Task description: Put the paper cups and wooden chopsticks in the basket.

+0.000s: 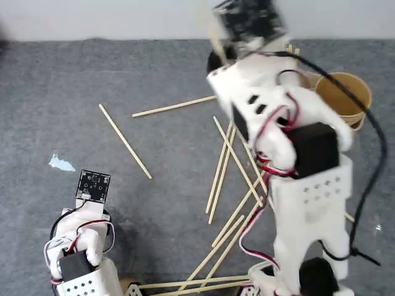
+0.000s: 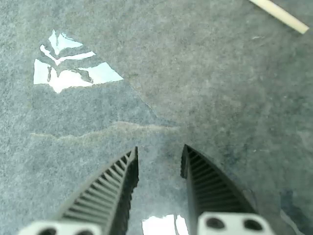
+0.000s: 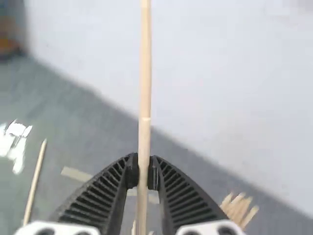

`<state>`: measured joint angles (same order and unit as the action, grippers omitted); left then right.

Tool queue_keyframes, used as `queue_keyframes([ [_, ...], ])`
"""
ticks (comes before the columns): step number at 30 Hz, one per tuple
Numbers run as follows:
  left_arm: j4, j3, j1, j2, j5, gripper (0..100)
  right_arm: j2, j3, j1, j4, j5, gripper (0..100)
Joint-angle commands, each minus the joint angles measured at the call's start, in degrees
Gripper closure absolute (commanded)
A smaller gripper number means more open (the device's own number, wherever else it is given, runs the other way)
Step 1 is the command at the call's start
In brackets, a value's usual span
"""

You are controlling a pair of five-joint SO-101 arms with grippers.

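Note:
My right gripper [image 3: 142, 169] is shut on a wooden chopstick [image 3: 145, 73], held well above the mat and pointing up toward the white wall. In the high view this chopstick [image 1: 213, 36] shows blurred at the top of the raised right arm [image 1: 290, 135]. A stack of brown paper cups [image 1: 345, 95] lies behind that arm at the right. Several more chopsticks [image 1: 225, 166] lie scattered over the grey mat. My left gripper [image 2: 159, 154] is open, low over bare mat at the front left, with nothing between its fingers.
A torn shiny patch [image 2: 68, 68] marks the mat ahead of the left gripper, seen as a pale scrap [image 1: 60, 163] from above. One chopstick [image 1: 125, 142] lies alone at centre left, another [image 1: 174, 106] farther back. A bundle of chopstick ends [image 3: 238, 206] lies near the wall.

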<state>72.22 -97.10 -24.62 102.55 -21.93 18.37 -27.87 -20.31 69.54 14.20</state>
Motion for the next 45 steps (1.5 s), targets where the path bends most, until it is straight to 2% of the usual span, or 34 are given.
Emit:
queue_keyframes([
  [1, 0.35, 0.66, 0.26, 0.44, 0.35, 86, 2.68, -0.70, 4.00, -10.33, -4.04, 99.1],
  [4, 0.35, 0.66, 0.26, 0.44, 0.35, 86, 2.42, -0.35, 7.78, -17.71, -7.30, 99.1],
  [8, 0.35, 0.66, 0.26, 0.44, 0.35, 86, 0.22, -0.35, 11.91, -23.78, -7.91, 99.1],
  [18, 0.35, 0.66, 0.26, 0.44, 0.35, 86, -9.01, -0.26, 19.82, -24.75, -8.35, 99.0],
  [21, 0.35, 0.66, 0.26, 0.44, 0.35, 86, -9.63, 1.76, 21.58, -25.54, -10.55, 99.0],
  [25, 0.35, 0.66, 0.26, 0.44, 0.35, 86, -7.25, 11.78, 22.37, -32.75, -10.73, 99.0],
  [32, 0.35, 0.66, 0.26, 0.44, 0.35, 86, 2.33, 38.86, 22.20, -55.69, -10.46, 99.1],
  [35, 0.35, 0.66, 0.26, 0.44, 0.35, 86, 5.41, 46.59, 22.11, -61.41, -10.46, 99.1],
  [40, 0.35, 0.66, 0.26, 0.44, 0.35, 86, 9.27, 52.04, 22.02, -59.38, -10.46, 97.6],
  [45, 0.35, 0.66, 0.26, 0.44, 0.35, 86, 11.82, 51.96, 21.85, -52.70, -10.81, 85.3],
])
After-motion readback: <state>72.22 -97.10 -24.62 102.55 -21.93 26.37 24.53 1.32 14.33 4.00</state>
